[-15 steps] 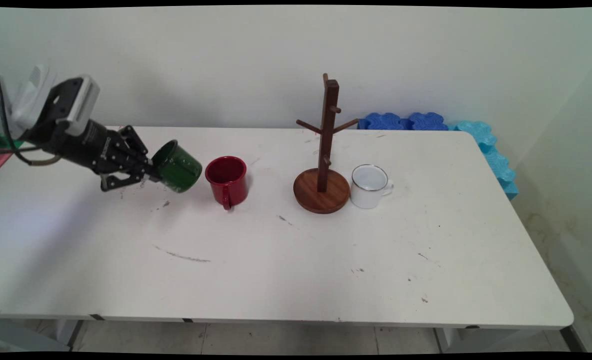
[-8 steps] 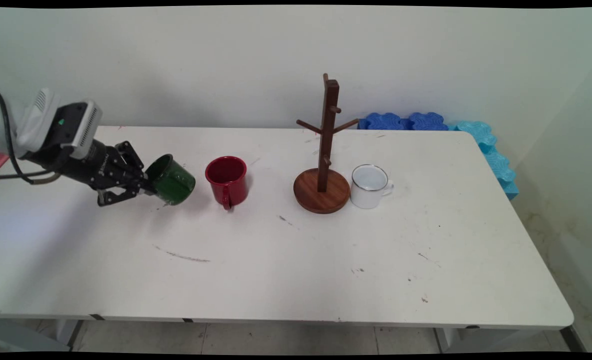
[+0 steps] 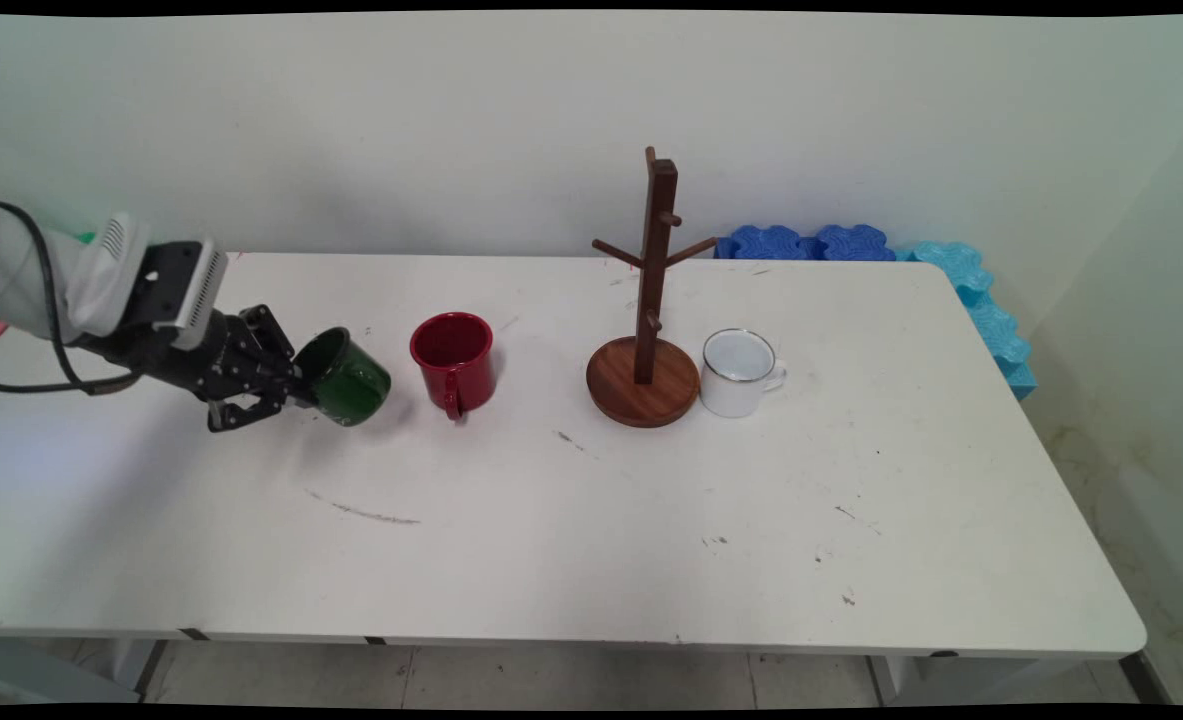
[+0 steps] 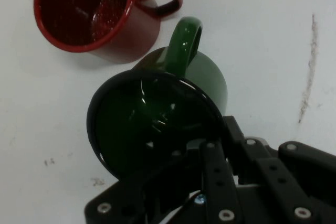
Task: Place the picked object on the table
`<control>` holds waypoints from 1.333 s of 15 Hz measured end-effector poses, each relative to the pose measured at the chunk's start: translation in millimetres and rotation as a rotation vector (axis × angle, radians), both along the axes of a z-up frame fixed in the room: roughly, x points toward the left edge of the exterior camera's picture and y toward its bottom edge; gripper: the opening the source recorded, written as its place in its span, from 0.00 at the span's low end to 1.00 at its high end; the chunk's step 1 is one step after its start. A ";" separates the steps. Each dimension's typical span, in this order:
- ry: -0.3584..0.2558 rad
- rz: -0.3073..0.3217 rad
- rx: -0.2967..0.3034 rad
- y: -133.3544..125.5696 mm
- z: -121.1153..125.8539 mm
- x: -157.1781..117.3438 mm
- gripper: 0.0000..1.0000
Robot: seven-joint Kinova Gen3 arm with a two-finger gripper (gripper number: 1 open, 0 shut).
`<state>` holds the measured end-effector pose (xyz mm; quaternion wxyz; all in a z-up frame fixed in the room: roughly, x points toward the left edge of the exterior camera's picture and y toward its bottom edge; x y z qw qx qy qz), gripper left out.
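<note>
My gripper [image 3: 301, 388] is shut on the rim of a green mug [image 3: 348, 377], which tilts with its mouth toward the arm, low over the table's left part. In the hand view the green mug [image 4: 157, 119] fills the middle, its handle pointing up, and the gripper [image 4: 197, 153] pinches its rim wall. A red mug [image 3: 453, 360] stands upright just right of it, handle toward the near side; the red mug [image 4: 97, 17] appears at the hand view's upper left.
A wooden mug tree [image 3: 646, 320] with several pegs stands on a round base mid-table. A white mug [image 3: 739, 372] sits beside its base on the right. Blue foam blocks [image 3: 881, 260] line the table's [image 3: 591, 520] far right corner.
The gripper with the green mug has gone down and slightly left, from above the table to just over its surface. The other things stayed still.
</note>
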<state>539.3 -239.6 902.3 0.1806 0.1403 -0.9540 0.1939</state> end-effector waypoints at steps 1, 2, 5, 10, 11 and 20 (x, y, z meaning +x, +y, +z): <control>-0.005 0.003 0.001 -0.1 -3.1 -1.3 0.00; -0.011 0.005 0.002 -0.5 -6.8 -3.1 0.00; -0.025 0.011 0.004 -1.4 -15.1 -7.2 0.00; -0.048 0.020 0.007 -2.4 -29.1 -13.8 0.00; -0.053 0.021 0.008 -2.6 -31.8 -15.1 0.00; -0.074 0.025 0.009 -2.2 -49.3 -21.3 0.00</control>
